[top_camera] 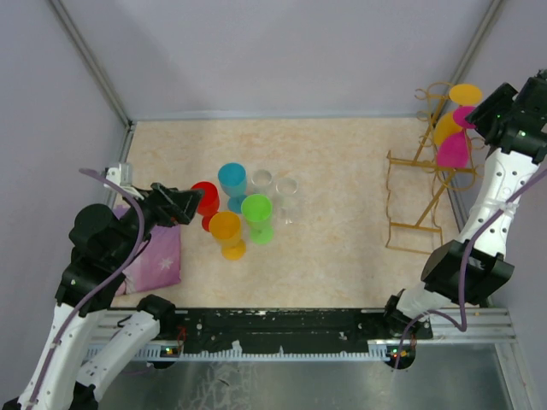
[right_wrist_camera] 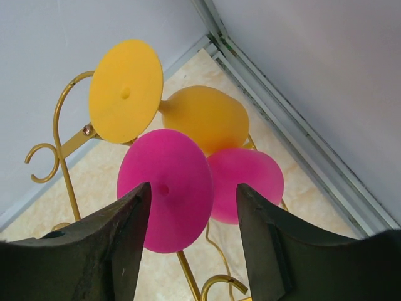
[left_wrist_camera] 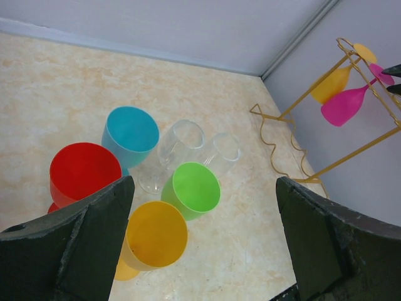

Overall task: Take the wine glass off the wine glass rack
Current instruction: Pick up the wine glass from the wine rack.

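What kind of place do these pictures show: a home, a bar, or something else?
Probably a robot test cell, not a home: plain walls box in the table, a left arm and a right arm are bolted at its edge.

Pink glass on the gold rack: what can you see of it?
The pink glass looks like smooth matte plastic: a round flat foot, thin stem and rounded bowl. It hangs foot-up and tilted on the gold rack, at the far right corner of the table, next to the yellow glass. The right gripper has open fingers either side of its foot; I can't tell if they touch.
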Robot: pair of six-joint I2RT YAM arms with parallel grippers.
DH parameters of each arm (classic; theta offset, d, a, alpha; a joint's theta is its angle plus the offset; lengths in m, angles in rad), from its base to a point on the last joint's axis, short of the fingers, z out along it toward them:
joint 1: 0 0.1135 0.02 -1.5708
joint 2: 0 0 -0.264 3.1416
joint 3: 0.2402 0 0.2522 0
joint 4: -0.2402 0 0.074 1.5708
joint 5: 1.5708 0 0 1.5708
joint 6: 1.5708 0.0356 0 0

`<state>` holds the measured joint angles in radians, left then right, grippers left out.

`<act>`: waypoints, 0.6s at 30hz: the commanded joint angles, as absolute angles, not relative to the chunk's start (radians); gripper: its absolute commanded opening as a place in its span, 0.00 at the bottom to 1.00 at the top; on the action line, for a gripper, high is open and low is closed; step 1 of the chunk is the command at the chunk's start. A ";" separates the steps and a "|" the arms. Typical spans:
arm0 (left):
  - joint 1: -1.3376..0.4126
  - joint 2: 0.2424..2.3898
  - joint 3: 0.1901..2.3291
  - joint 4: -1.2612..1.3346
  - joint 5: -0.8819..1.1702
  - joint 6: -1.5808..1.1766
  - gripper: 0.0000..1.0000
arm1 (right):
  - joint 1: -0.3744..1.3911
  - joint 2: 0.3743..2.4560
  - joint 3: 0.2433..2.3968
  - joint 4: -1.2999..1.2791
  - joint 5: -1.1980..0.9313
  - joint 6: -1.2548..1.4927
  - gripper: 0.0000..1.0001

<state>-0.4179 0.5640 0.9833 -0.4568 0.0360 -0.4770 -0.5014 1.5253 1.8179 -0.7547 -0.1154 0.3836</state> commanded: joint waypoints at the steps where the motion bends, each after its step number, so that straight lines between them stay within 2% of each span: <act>1: -0.412 0.566 1.011 -0.446 0.056 -0.489 1.00 | -0.506 1.484 1.812 -0.672 -0.149 0.412 0.55; 7: -0.413 0.566 1.014 -0.445 0.060 -0.494 0.99 | -0.506 1.486 1.799 -0.658 -0.136 0.416 0.49; 18: -0.413 0.571 1.014 -0.442 0.067 -0.499 0.99 | -0.506 1.452 1.749 -0.610 -0.134 0.431 0.33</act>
